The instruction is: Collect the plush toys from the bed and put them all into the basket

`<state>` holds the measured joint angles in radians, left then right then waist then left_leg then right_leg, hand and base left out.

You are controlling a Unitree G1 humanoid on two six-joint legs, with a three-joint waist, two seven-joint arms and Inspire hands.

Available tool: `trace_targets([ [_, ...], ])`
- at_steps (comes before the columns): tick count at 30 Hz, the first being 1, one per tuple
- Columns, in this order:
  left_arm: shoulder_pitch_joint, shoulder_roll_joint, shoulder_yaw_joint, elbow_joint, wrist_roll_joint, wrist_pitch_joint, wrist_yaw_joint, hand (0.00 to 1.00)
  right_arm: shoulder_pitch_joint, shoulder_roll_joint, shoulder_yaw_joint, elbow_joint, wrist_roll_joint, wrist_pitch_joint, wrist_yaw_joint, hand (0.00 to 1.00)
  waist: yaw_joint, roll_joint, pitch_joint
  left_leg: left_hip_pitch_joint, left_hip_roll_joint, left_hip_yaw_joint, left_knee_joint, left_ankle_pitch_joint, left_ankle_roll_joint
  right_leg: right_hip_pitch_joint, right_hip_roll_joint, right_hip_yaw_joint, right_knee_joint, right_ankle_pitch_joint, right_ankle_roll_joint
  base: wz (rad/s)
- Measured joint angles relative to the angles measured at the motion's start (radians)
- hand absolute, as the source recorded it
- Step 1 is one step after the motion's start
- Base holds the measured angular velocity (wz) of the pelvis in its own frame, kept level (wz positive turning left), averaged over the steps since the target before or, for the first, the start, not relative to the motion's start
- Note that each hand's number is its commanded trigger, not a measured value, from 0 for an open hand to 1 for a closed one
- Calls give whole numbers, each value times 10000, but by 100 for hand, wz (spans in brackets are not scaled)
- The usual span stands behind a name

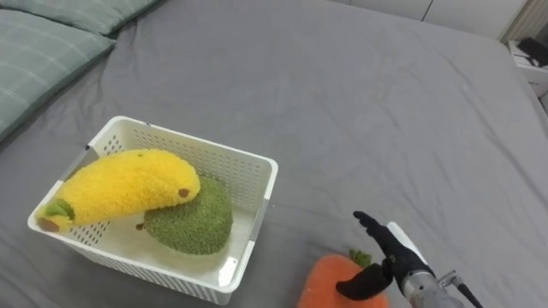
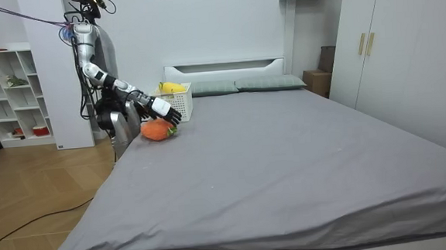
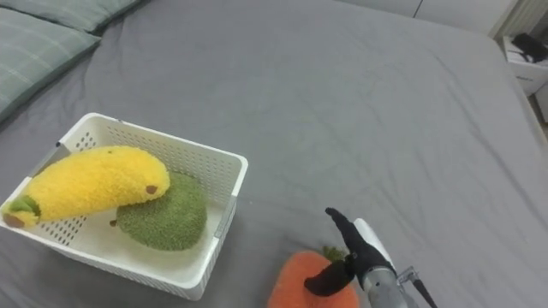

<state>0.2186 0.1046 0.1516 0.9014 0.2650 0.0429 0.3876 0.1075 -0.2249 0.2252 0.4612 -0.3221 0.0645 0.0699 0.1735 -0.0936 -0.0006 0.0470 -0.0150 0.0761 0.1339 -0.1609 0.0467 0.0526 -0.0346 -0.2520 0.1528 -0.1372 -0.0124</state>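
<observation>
We're looking down at a bed [image 1: 385,103] under a plain grey sheet that is lying flat with only light creases. Green checked pillows [image 1: 34,60] are sitting at its head, on the robot's left. In the room view a white headboard [image 2: 223,67] is backing the bed. A white wardrobe [image 2: 405,52] is standing along the room view's right, an open shelf unit [image 2: 11,91] is standing on its left, and wood floor [image 2: 25,191] is running alongside. The robot is standing at the bed's side near the head end, holding one arm out over the mattress.

A white perforated basket [image 1: 257,184] is sitting on the sheet to the robot's left, near the pillows. In it a yellow banana toy [image 1: 120,184] is lying on top, with one end sticking out over the left rim. It is partly covering a green toy [image 1: 193,222] on the basket floor.

An orange carrot toy [image 1: 330,282] is lying on the sheet at the robot's edge of the bed, to the right of the basket and apart from it. Bare sheet is showing between them, and the basket's right wall is facing the carrot. The right robot hand [image 1: 390,255] is moving at the carrot's leafy end. Its fingers are stretching out straight, wrapped round nothing, and its thumb is over the carrot's top.
</observation>
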Motion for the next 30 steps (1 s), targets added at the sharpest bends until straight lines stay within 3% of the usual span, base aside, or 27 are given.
trace_targets([
  [9,121,-9,5,-3,60,0,-87,0,-143,319,-4,1624,-369,-216,92,0,-3,-91,-2,-5,2,-19,18,-46,-6,34,6,16,0,1,-2,0],
  [10,108,-9,5,-2,60,-1,-100,0,-150,329,-3,1687,-367,-229,115,20,0,-93,0,-7,2,-25,20,-48,-5,37,6,12,0,1,-2,0],
  [11,101,-8,6,-2,56,-3,-110,0,-208,371,-3,1936,-359,-303,158,84,1,-97,2,-7,2,-32,24,-50,-6,45,7,10,-2,1,-2,0],
  [12,103,-9,6,-2,42,-5,-125,0,-247,410,2,2199,-319,-366,195,100,1,-96,3,-6,2,-35,26,-53,-6,53,7,6,-5,1,-2,0],
  [23,109,-26,14,6,59,-9,-511,0,-600,612,-131,3077,-397,-514,173,100,-7,-84,13,-6,-10,-248,40,-74,-14,144,21,-33,-51,0,0,4],
  [30,111,-28,30,6,56,-52,-602,0,-579,639,-80,3452,-453,-500,308,100,6,21,102,-18,-11,-246,36,-74,-14,138,22,19,-61,-2,4,1],
])
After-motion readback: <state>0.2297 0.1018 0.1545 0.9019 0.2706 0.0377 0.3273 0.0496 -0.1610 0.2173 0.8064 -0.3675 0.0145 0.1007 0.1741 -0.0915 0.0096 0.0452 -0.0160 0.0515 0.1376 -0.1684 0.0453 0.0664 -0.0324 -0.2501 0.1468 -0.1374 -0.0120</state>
